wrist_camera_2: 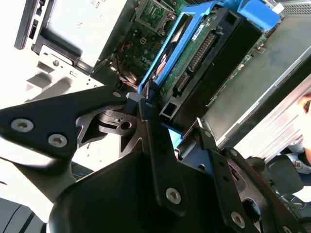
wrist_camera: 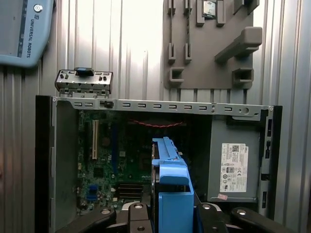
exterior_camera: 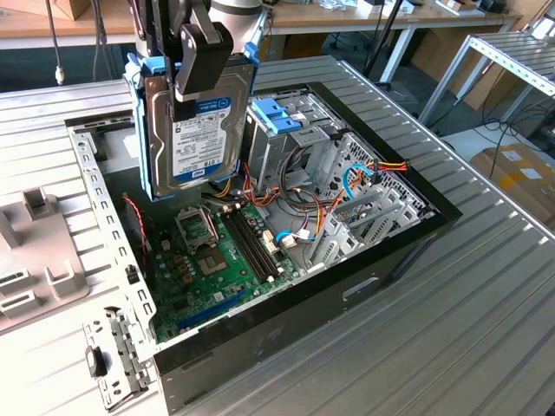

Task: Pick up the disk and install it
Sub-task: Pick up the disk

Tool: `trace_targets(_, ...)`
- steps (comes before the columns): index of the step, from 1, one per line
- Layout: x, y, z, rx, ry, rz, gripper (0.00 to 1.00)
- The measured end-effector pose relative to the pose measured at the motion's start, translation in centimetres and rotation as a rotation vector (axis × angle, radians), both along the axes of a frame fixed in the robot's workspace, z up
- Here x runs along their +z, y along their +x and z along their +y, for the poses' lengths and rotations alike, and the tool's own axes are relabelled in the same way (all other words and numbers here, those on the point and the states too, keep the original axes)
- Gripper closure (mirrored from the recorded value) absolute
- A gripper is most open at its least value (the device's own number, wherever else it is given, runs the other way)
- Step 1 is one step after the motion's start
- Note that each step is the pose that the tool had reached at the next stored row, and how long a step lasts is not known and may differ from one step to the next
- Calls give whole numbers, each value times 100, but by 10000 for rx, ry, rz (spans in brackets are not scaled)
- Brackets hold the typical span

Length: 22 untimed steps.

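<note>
The disk (exterior_camera: 195, 121) hangs upright above the open computer case (exterior_camera: 364, 277), its white and blue label facing the exterior view, with blue rails on its sides. My gripper (exterior_camera: 192, 82) is shut on the disk from above, one black finger (exterior_camera: 198, 61) lying across the label. The disk is over the back left part of the case, above the motherboard (exterior_camera: 217, 251) and beside the drive cage (exterior_camera: 286, 121). In both wrist views the disk (wrist_camera_2: 204, 53) (wrist_camera: 167, 189) sits edge-on between the black fingers (wrist_camera_2: 150, 126).
The grey drive cage with blue clips stands at the case's back middle, with loose coloured cables (exterior_camera: 347, 186) beside it. A grey power-supply box (wrist_camera: 233, 167) sits in one corner. A grey fixture plate (exterior_camera: 35, 251) lies on the slatted table at the exterior view's left.
</note>
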<state>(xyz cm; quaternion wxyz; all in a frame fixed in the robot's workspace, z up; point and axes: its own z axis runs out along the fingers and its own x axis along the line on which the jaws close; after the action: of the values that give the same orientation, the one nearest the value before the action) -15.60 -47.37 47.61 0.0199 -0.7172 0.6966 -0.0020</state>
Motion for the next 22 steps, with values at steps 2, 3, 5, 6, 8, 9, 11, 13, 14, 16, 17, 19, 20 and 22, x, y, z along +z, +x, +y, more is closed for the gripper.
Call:
trace_targets(2, -1, 10, -8, 0, -1, 0, 63)
trace_targets(3, -2, 15, -11, 0, -1, 0, 63)
trace_targets(5, -3, 22, -17, 0, -1, 0, 63)
trace_targets(6, -3, 26, -19, 0, 0, 0, 63)
trace_targets(8, -4, 34, -26, 0, -2, 0, 63)
trace_targets(9, -4, 39, -30, 0, -2, 0, 63)
trace_targets(11, -5, 49, -36, 0, -3, 0, 63)
trace_targets(13, -6, 59, -43, 0, -3, 0, 63)
trace_targets(14, -7, 64, -46, 0, -3, 0, 63)
trace_targets(16, -8, 78, -56, 0, -4, 0, 63)
trace_targets(17, -9, 85, -61, 0, -5, 0, 63)
trace_targets(19, -10, 99, -70, 0, -6, 0, 63)
trace_targets(20, -10, 106, -75, -1, -7, 0, 63)
trace_targets(22, -12, 123, -88, 0, -6, 0, 63)
